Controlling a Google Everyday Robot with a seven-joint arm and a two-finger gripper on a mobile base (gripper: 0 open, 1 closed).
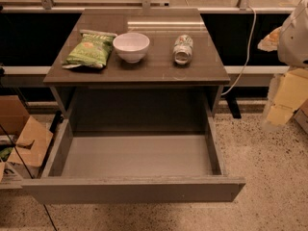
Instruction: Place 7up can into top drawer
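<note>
The dark table point(154, 72) carries a white bowl point(131, 46). A green chip bag point(90, 49) lies flat just left of the bowl, and the 7up can point(183, 49) lies on its side to the bowl's right. The gripper point(284, 100) hangs beyond the table, far right of the bowl.

**Warm, Subdued Light; Soft Right Edge**

Illumination is moderate overall, with a yellow-brown cast. A pale streak of glare lies across the rear of the bench point(144, 67), just behind the bowl point(131, 46) and the 7up can point(183, 48), which points to light from above and behind. Shadows beneath both are short and soft. The recess under the bench top is dark. The floor of the top drawer point(137, 157) is evenly lit and grey. The claw point(284, 97), at the right edge beside the bench, is blurred and pale yellow. The band behind the bench is near black.
</note>
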